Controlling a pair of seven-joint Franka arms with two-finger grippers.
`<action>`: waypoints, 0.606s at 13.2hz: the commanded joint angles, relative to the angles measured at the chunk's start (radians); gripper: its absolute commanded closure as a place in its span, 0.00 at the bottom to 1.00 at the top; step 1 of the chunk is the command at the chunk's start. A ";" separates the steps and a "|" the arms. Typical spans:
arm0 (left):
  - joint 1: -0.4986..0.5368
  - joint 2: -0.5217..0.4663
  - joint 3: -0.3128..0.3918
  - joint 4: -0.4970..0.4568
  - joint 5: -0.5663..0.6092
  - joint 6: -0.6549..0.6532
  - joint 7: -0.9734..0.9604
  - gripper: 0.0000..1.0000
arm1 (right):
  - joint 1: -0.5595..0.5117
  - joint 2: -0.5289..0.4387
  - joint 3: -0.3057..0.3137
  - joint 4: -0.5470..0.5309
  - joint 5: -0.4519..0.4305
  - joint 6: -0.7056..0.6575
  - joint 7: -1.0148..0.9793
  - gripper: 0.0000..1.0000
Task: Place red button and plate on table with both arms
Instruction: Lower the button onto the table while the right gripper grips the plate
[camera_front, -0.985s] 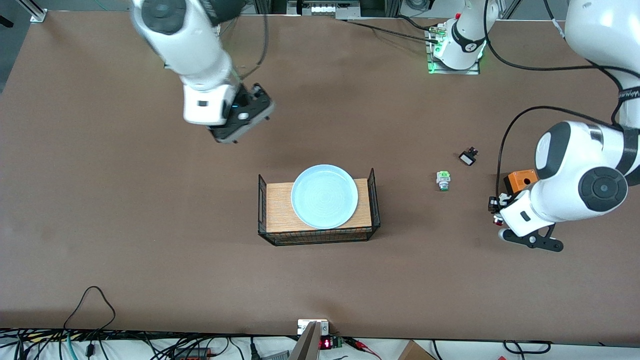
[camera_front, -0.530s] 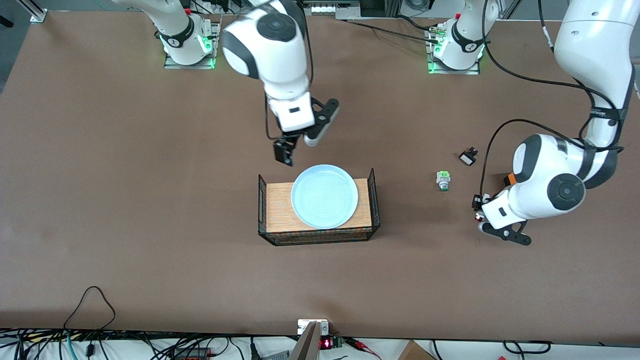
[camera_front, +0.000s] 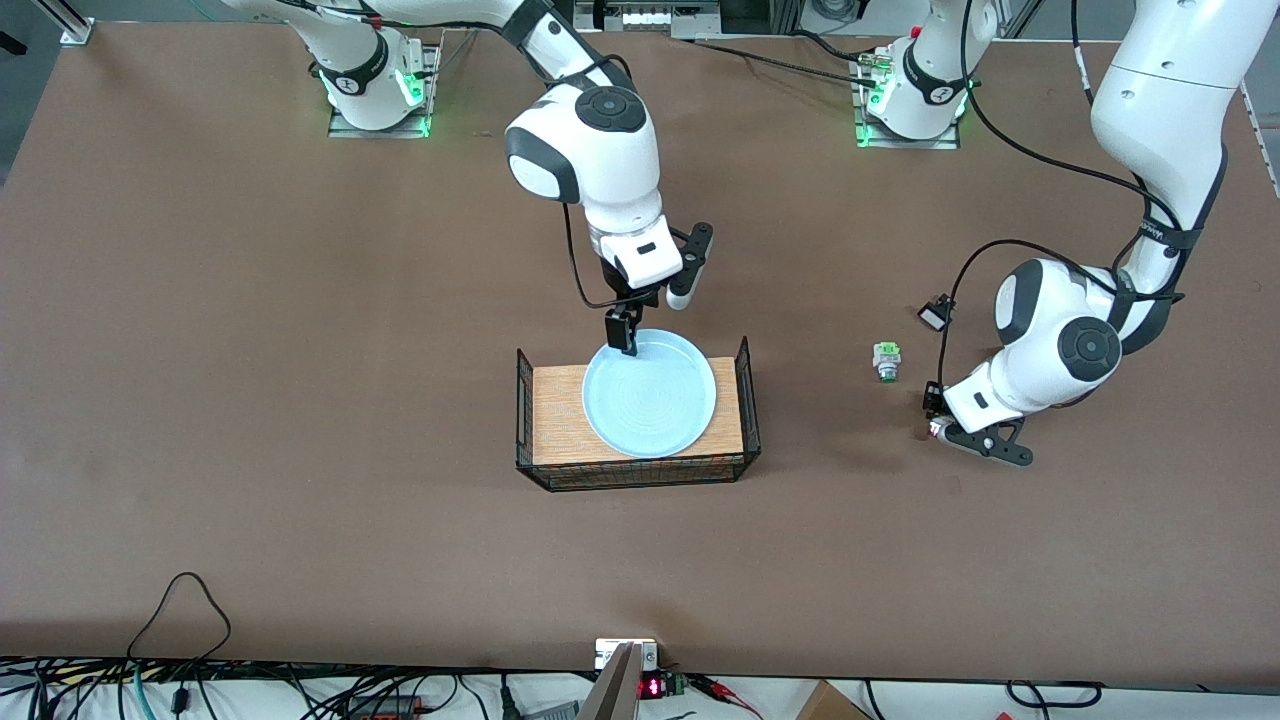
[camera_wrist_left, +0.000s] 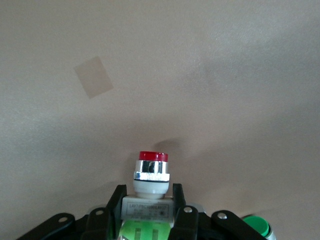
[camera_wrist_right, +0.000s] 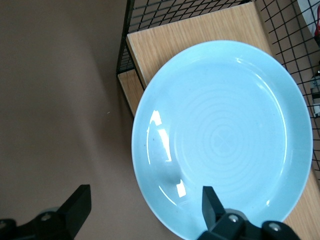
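Note:
The pale blue plate (camera_front: 650, 393) lies on a light-wood tray (camera_front: 560, 420) in the middle of the brown table (camera_front: 300, 450). My right gripper (camera_front: 624, 332) hangs open at the plate's rim. In the right wrist view the plate (camera_wrist_right: 222, 137) has its rim between the spread fingers of the right gripper (camera_wrist_right: 145, 200), one finger over the dish and one outside it. My left gripper (camera_front: 935, 425) is low over the table toward the left arm's end. It is shut on the red button (camera_wrist_left: 152, 172), white body between the fingers of the left gripper (camera_wrist_left: 148, 196), red cap pointing outward.
A similar switch with a green tip (camera_front: 886, 360) lies on the table beside the left gripper and shows in the left wrist view (camera_wrist_left: 257, 226). A small black part (camera_front: 934, 316) lies beside it. The tray has black wire ends (camera_front: 746, 395). A pale patch (camera_wrist_left: 93, 76) marks the tabletop.
The right arm has swung in and come down to the plate's rim. The left gripper has carried the red button toward the tray's side of the table.

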 joint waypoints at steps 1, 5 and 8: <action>0.017 -0.036 -0.011 -0.055 -0.012 0.031 0.027 0.51 | 0.010 0.013 -0.012 0.028 -0.027 0.019 -0.012 0.24; 0.015 -0.037 -0.012 -0.052 -0.012 0.025 0.036 0.11 | 0.012 0.036 -0.012 0.028 -0.031 0.063 -0.008 0.66; 0.014 -0.063 -0.015 -0.040 -0.012 0.001 0.033 0.00 | 0.023 0.034 -0.012 0.028 -0.065 0.065 -0.004 1.00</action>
